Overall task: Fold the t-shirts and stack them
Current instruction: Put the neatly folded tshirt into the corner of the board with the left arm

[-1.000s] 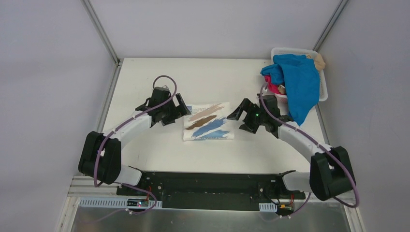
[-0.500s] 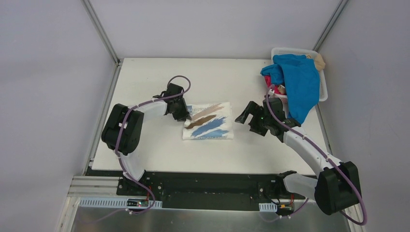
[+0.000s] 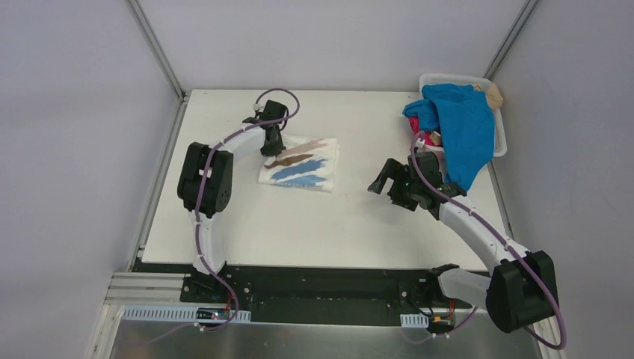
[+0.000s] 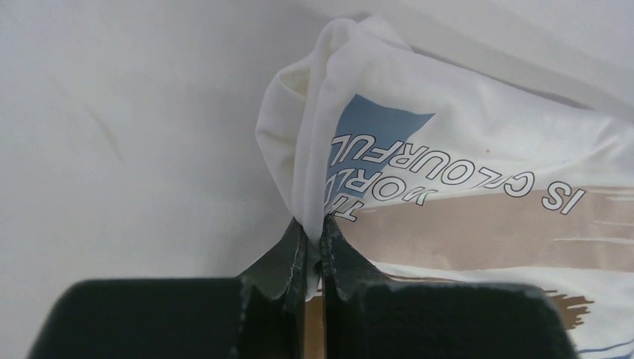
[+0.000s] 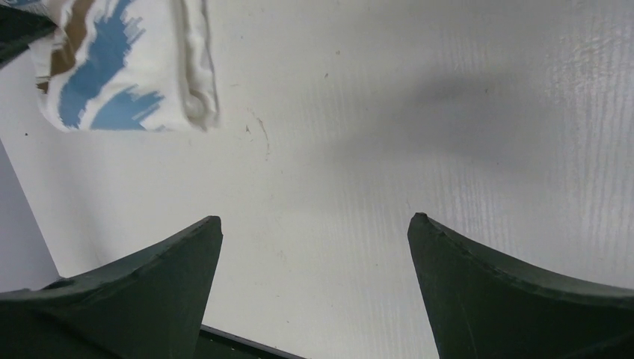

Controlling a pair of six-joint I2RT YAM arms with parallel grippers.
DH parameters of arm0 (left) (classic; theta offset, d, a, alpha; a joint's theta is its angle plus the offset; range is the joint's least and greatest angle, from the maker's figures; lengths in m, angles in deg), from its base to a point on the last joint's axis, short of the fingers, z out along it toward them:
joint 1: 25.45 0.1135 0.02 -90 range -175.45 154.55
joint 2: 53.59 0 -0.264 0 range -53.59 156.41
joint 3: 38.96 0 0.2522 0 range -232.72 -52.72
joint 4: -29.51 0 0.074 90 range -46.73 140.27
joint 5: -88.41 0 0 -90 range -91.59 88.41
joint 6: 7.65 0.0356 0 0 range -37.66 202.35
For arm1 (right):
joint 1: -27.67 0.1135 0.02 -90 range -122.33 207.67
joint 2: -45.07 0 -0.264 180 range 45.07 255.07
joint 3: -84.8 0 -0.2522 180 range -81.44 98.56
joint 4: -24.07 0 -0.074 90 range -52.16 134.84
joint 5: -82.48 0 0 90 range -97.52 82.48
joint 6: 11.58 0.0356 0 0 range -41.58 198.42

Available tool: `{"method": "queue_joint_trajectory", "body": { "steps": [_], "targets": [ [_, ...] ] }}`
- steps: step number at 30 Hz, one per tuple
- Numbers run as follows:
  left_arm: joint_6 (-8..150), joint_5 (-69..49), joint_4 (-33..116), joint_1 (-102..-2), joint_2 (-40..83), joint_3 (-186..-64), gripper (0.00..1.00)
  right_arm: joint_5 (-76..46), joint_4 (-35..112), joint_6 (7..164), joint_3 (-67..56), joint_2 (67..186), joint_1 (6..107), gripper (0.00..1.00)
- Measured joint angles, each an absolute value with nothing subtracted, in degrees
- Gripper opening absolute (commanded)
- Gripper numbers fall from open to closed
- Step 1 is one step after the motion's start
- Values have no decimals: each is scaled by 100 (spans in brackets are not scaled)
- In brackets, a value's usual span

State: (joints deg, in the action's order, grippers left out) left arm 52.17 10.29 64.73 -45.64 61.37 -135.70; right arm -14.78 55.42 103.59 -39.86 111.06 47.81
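Observation:
The folded white t-shirt (image 3: 299, 164) with blue and brown brush strokes lies left of the table's middle. My left gripper (image 3: 269, 149) is at its far left corner, shut on a pinch of the white cloth (image 4: 314, 202); its dark fingertips (image 4: 344, 258) press together on the fold. The printed shirt also shows at the top left of the right wrist view (image 5: 119, 60). My right gripper (image 3: 380, 182) hovers open over bare table (image 5: 336, 149), right of the shirt, nothing between its fingers. A bright blue t-shirt (image 3: 463, 131) drapes over the basket, with a magenta-pink one (image 3: 422, 137) beneath and a tan one (image 3: 493, 93) behind.
A white slotted basket (image 3: 499, 123) stands at the table's far right corner, holding the loose shirts. Grey walls with metal posts close in the table on three sides. A black rail (image 3: 321, 284) runs along the near edge.
My left gripper has shut on the printed shirt's corner and dragged the shirt left and away from the arms. The right gripper drew back a little to the right, still open.

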Motion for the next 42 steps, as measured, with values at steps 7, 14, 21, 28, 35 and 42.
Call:
{"method": "queue_joint_trajectory", "body": {
  "steps": [7, 14, 21, 28, 35, 42],
  "targets": [
    [6496, 1719, 6827, -3712, 7085, -15190, 0, -1367, 5638, 10138, -3933, 11106, 4751, 99],
    [7442, 1851, 6927, -2907, 7848, -16554, 0, -1094, 5680, 9991, -3933, 11100, 4702, 99],
    [8290, 2264, 7004, -2509, 8539, -17885, 0, -849, 5802, 9880, -3933, 11095, 4654, 99],
    [8789, 2751, 7026, -2494, 8928, -18342, 0, -683, 5881, 9897, -3933, 11091, 4574, 99],
    [8594, 2454, 7026, -2074, 8945, -18379, 0, -687, 6104, 10015, -3933, 11211, 4508, 99],
    [8478, 2246, 7039, -1766, 9107, -18860, 7, -691, 6357, 10155, -3935, 11248, 4462, 99]
  ]
}}
